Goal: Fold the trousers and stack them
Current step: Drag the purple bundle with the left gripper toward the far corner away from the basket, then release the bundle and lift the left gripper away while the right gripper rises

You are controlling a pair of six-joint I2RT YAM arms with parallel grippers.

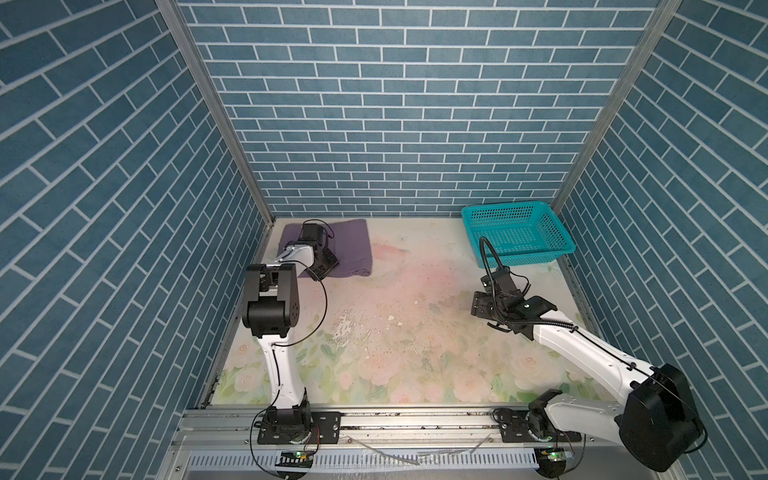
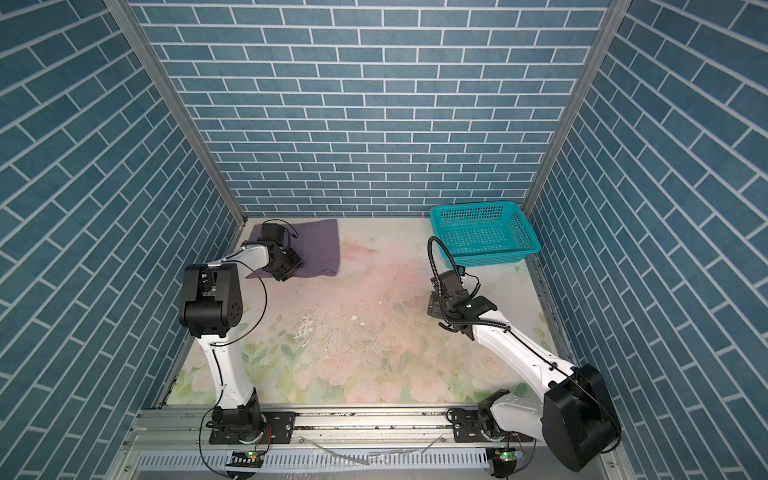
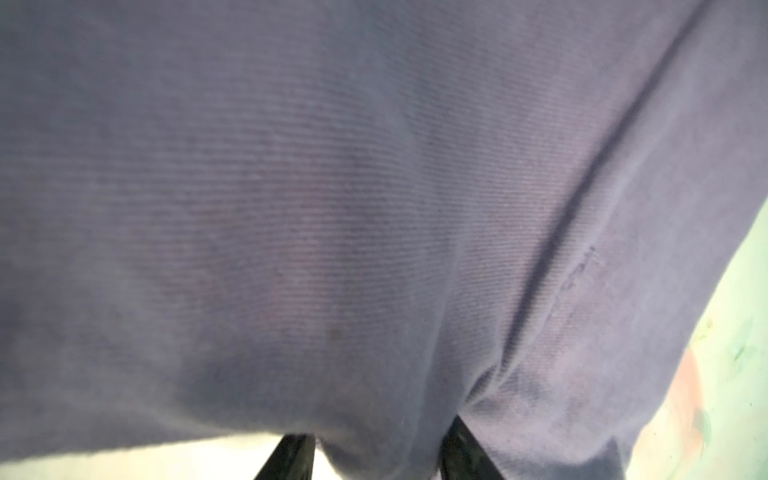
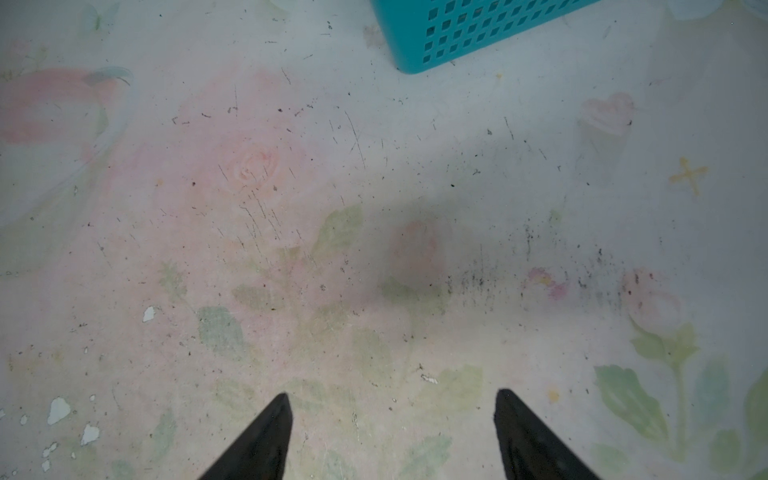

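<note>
The muted purple trousers [image 1: 351,245] [image 2: 322,245] lie folded into a compact rectangle at the far left corner of the table. My left gripper [image 1: 326,266] [image 2: 286,266] sits low over their near edge. In the left wrist view the cloth [image 3: 374,208] fills the picture and a thick fold bulges between the two fingers of the left gripper [image 3: 378,440], whose jaws stand apart, open. My right gripper [image 1: 482,307] [image 2: 434,305] [image 4: 392,395] hovers open over bare table at the right, with nothing between its fingers.
A teal plastic basket [image 1: 560,226] [image 2: 473,205] [image 4: 457,37] stands empty at the far right corner, just beyond the right gripper. The floral table top [image 1: 415,332] is worn and scratched. Blue brick-pattern walls close in three sides.
</note>
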